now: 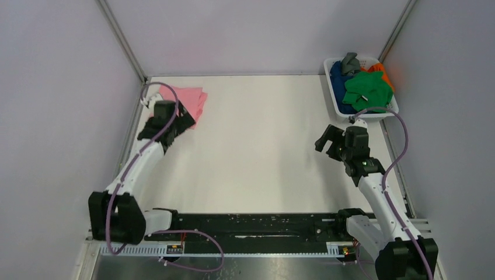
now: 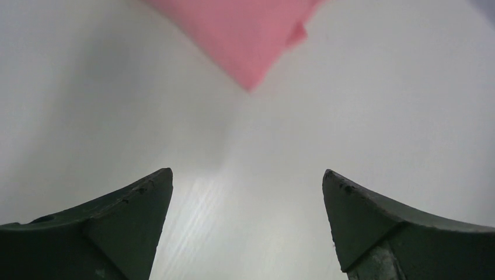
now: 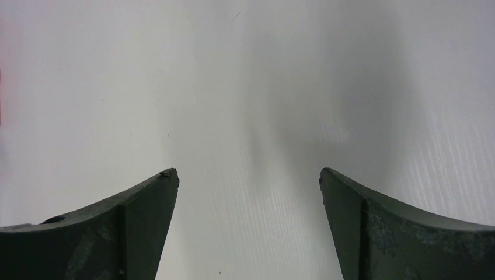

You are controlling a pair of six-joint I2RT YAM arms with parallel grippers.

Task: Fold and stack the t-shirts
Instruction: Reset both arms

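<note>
Where it lies, soft pink t-shirt point(image 1: 195, 100) shows squared folds.

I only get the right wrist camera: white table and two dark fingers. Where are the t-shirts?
Observer: A pink t-shirt lies folded at the far left corner of the table.
Operator: Is the other pincer holding it?
Observer: No. The left pincer is open, just short of the shirt's corner, gripping nothing.
Operator: And the others?
Observer: A green t-shirt, dark blue t-shirt, orange t-shirt and grey t-shirt are heaped in the white basket, far right, beyond your open right pincer.
</note>
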